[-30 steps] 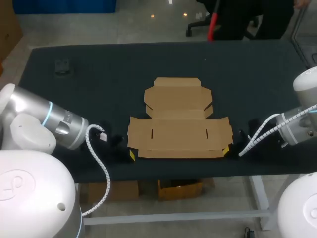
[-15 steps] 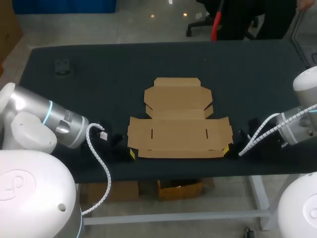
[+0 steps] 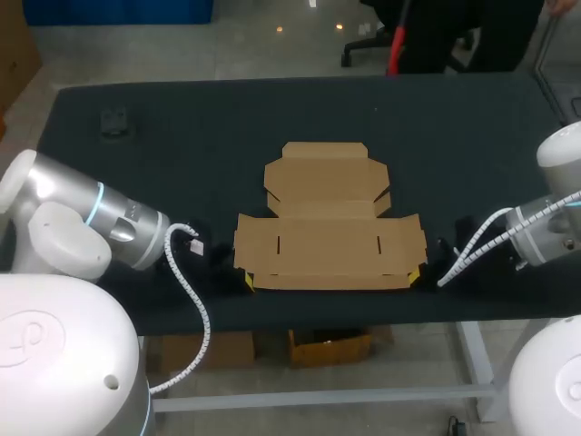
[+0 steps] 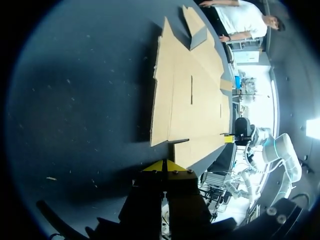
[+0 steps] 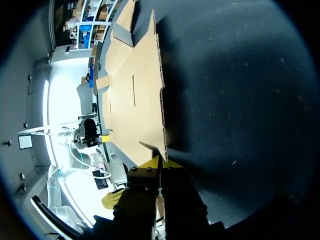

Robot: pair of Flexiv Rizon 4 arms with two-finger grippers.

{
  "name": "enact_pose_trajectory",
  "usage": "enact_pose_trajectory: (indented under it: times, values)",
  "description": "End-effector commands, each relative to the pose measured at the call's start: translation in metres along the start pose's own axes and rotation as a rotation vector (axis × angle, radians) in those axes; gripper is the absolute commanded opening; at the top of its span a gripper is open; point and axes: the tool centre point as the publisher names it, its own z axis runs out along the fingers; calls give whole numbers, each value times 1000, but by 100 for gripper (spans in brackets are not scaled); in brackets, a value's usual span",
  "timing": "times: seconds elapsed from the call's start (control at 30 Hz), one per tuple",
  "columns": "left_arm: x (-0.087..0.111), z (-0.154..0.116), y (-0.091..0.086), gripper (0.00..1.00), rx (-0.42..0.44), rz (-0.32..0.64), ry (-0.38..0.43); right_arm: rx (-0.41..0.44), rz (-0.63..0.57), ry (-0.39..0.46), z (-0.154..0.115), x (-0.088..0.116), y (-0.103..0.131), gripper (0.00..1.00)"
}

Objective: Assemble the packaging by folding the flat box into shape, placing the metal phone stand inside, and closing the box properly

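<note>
The flat cardboard box (image 3: 327, 222) lies unfolded in the middle of the black table, its lid flaps pointing to the far side. My left gripper (image 3: 247, 282) sits low at the box's front left corner, shut and holding nothing. In the left wrist view its yellow tips (image 4: 165, 166) meet just short of the cardboard (image 4: 185, 100). My right gripper (image 3: 415, 274) rests at the front right corner, also shut and holding nothing. Its joined tips (image 5: 159, 162) lie right by the cardboard's edge (image 5: 135, 95). A small dark object (image 3: 114, 121), perhaps the phone stand, sits at the far left.
The table's front edge (image 3: 345, 318) runs close behind both grippers. Bare black tabletop (image 3: 472, 145) surrounds the box on its left, right and far sides.
My left arm has shifted a little to the right, bringing its gripper closer to the box's front left corner. The right arm and the box have stayed put.
</note>
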Motion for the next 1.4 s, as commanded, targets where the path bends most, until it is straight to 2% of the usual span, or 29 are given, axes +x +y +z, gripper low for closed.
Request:
enact_pose_trajectory:
  times: [0.03,0.5,1.17,1.4]
  values:
    - [2,1,2,0,2,-5,2,5,-1,5,0,-1,1,0]
    - [4,0,7,0,0,-14,8,9,-4,5,2,0,2,0]
    - [-2,6,0,0,-10,-40,3,5,-1,-6,3,6,4,0]
    - [1,3,1,0,-5,-37,1,2,-7,-16,2,11,4,0]
